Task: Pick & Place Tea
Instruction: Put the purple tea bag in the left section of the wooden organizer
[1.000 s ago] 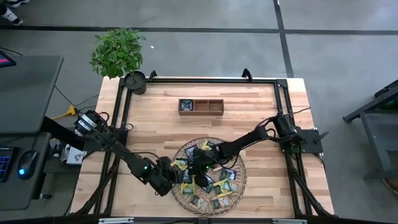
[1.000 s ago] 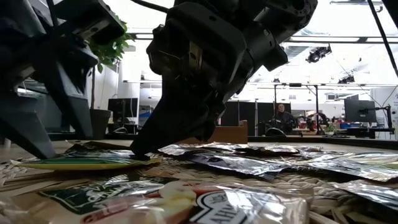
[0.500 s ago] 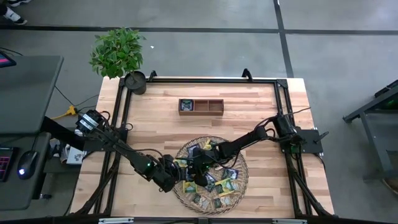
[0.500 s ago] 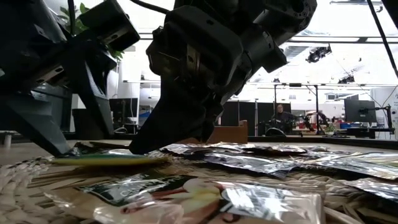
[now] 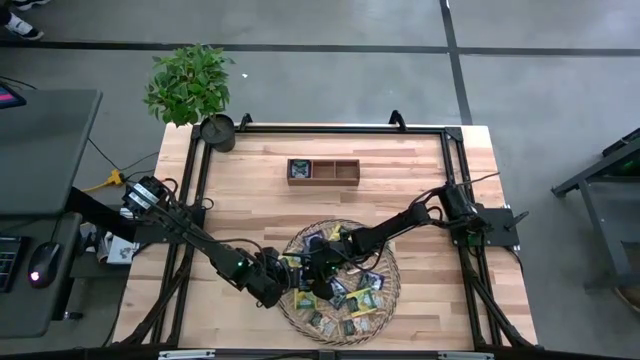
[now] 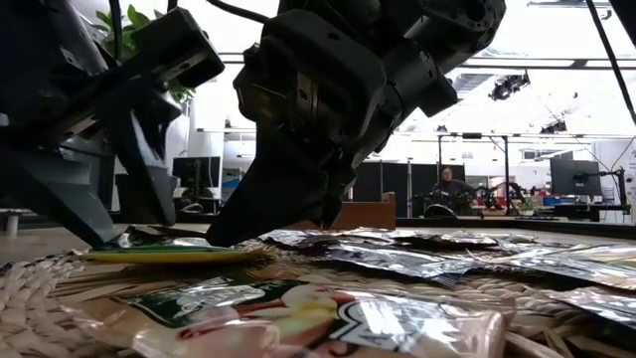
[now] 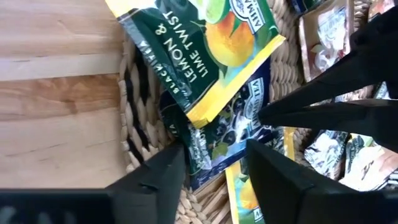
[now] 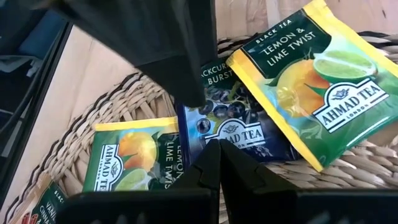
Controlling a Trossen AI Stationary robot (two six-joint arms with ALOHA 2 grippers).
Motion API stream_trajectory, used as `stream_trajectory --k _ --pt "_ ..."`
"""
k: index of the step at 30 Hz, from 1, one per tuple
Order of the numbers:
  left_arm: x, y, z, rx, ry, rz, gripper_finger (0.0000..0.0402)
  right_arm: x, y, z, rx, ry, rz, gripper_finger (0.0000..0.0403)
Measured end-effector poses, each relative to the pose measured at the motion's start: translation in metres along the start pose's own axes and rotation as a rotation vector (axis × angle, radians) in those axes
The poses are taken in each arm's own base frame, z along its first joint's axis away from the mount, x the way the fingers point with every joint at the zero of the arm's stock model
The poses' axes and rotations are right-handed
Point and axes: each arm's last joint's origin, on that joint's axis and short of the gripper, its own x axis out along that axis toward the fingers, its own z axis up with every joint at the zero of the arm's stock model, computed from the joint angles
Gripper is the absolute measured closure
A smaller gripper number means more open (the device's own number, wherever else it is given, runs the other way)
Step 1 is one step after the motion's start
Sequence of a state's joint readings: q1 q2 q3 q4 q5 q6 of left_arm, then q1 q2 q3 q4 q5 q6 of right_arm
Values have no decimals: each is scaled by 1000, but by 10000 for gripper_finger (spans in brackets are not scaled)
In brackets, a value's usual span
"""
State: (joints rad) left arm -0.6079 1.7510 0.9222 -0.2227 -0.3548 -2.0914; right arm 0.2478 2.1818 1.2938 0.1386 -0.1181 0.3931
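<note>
Left tool (image 7: pixel 211 163) is over the left edge of the round woven tray (image 5: pixel 385 305), fingers spread astride the dark blue blackcurrant sachet (image 7: pixel 227 134), not yet pinching it. Right tool (image 8: pixel 219 163) is pressed together, tips down on the same sachet, seemingly pinning it. A lemon & lime sachet (image 7: pixel 205 43) overlaps its far corner; the rest of the tea lies heaped in the tray near the bench's (image 5: pixel 420 175) front edge. To do this well: drop lower so one finger slides under the free edge, close only on blue, avoid snagging the yellow sachet, lift straight. The wooden compartment box (image 5: pixel 322 171) sits far, well apart.
</note>
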Motion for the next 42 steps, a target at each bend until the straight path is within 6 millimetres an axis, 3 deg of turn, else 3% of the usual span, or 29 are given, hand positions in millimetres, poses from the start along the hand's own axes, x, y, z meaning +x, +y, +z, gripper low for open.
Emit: stream_trajectory --k 10,24,29,36,42 --pt "1 3 1 9 -13 17 391 0 0 0 18 -1 1 403" --pt "1 2 1 34 -22 11 400 -8 4 6 27 0 25 403" --pt "1 2 1 52 -22 11 401 -31 12 17 32 10 32 403" --pt "0 1 0 84 -10 11 401 -81 29 42 28 -20 56 403" --pt "-18 -15 -1 178 27 -54 401 -119 38 53 6 -29 64 403"
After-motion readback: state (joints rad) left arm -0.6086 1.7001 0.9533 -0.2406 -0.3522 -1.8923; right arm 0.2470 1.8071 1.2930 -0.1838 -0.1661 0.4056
